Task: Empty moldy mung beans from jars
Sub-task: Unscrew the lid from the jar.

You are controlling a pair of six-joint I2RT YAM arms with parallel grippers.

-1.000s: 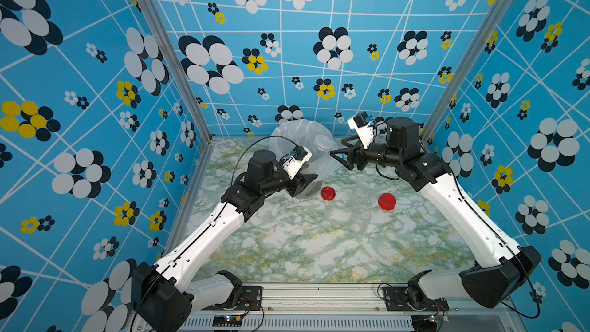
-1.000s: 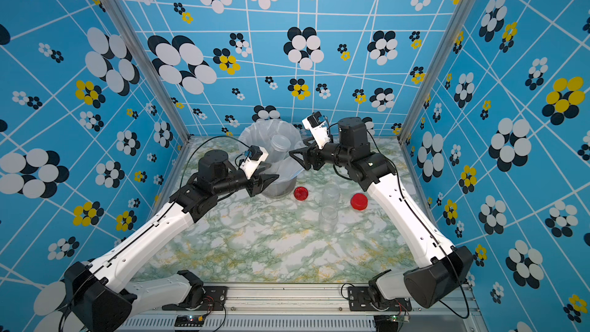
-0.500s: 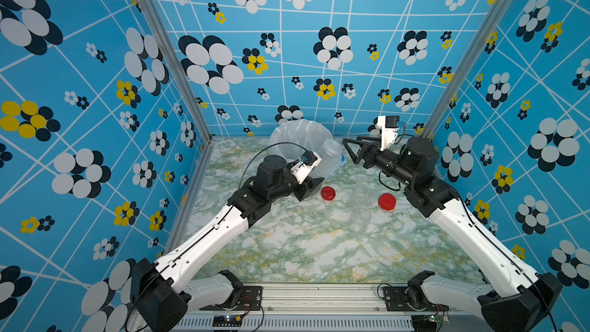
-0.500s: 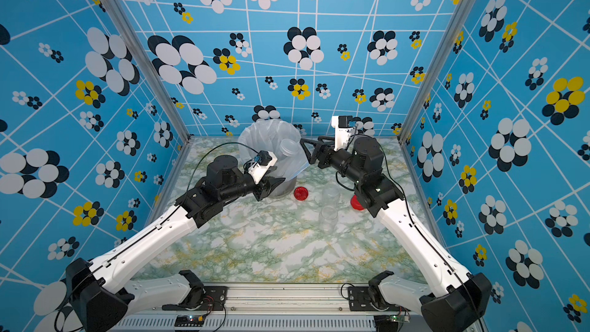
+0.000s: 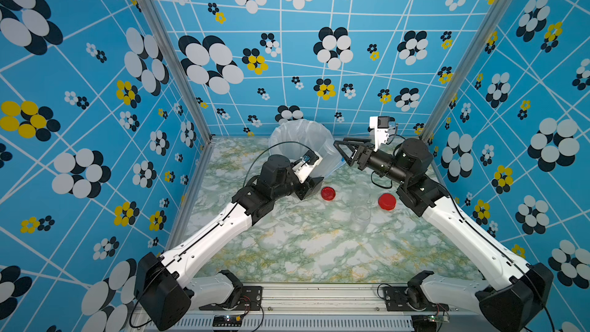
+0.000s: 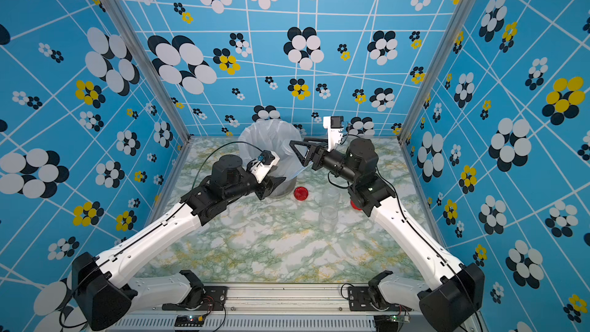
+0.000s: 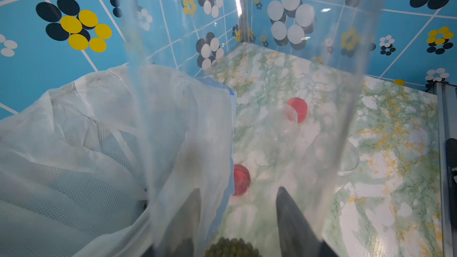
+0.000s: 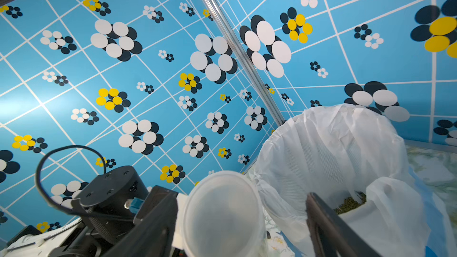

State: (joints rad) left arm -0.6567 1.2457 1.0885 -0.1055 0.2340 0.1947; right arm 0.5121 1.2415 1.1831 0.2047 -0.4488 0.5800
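Now: L pincer [image 7: 238, 190] clamps clear jar [image 8: 222, 208] w/ beans [image 7: 231, 248] – edge print [image 7: 453, 179] illegible.

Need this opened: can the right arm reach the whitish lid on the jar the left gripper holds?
Likely yes: the right gripper stands open with the whitish lid of the jar between its fingers, nothing blocking it.

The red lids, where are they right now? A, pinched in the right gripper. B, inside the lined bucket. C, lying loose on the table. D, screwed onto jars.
C: one red lid and the other red lid both lie on the marble tabletop, on no jar.
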